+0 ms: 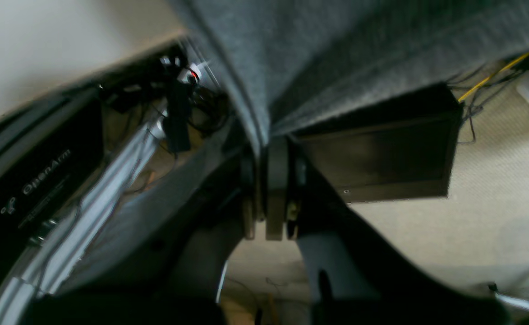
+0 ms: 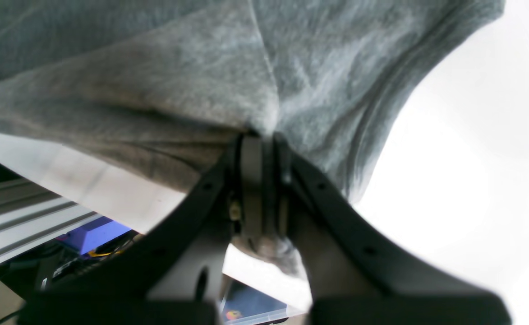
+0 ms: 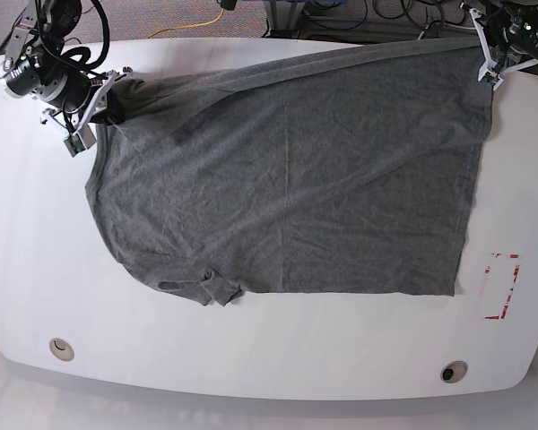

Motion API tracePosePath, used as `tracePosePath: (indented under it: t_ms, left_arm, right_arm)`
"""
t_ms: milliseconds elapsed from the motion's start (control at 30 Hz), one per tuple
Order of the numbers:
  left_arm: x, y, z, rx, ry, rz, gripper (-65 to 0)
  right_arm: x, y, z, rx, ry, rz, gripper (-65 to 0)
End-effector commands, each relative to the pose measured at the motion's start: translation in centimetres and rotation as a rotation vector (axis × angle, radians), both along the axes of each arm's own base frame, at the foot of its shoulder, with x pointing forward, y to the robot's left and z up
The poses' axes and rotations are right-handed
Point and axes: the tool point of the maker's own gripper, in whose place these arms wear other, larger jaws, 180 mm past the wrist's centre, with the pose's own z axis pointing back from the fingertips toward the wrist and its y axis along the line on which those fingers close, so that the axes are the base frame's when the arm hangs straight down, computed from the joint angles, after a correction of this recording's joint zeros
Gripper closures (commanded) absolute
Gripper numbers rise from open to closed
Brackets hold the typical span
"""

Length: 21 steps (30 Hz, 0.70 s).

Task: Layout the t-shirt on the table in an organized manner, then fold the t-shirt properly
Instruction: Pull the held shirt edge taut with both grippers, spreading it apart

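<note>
The heather-grey t-shirt (image 3: 287, 179) lies spread over most of the white table (image 3: 269, 358), its far edge stretched between both grippers. One sleeve (image 3: 206, 291) is crumpled at the near left. My right gripper (image 3: 97, 106) at the far left of the base view is shut on the shirt's shoulder end; the right wrist view shows cloth (image 2: 178, 90) pinched in the right gripper (image 2: 262, 140). My left gripper (image 3: 490, 61) at the far right corner is shut on the hem corner; in the left wrist view the fabric (image 1: 336, 45) runs into the left gripper (image 1: 266, 149).
A red tape rectangle (image 3: 502, 287) marks the table right of the shirt. Two round cable holes (image 3: 61, 348) (image 3: 453, 370) sit near the front edge. Cables (image 3: 206, 18) lie beyond the far edge. A dark box (image 1: 381, 158) shows on the floor side.
</note>
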Motion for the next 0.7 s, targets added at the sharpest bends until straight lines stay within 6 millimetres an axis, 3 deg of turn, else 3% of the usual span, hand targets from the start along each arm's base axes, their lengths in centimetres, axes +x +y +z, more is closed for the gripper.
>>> tracePosePath:
  t_ms: [0, 300, 400, 667]
  left_arm:
    - [1.3, 1.2, 1.1, 0.054, -0.027, -0.01, 0.0]
    - [8.7, 1.2, 3.3, 0.064, -0.21, -0.006, 0.0]
    - [10.9, 0.2, 3.7, 0.049, -0.253, -0.038, 0.0]
    - [14.8, -1.5, 4.8, 0.035, -0.318, -0.12, 0.0]
  right_arm:
    - [0.6, -0.6, 0.9, -0.021, -0.033, -0.002, -2.9]
    - [1.6, -0.1, 1.8, 0.015, -0.077, 0.006, -2.9]
    - [1.9, 0.2, 2.1, 0.032, -0.09, 0.012, -2.9]
    - [2.8, 0.2, 2.6, 0.032, -0.115, 0.013, -2.9]
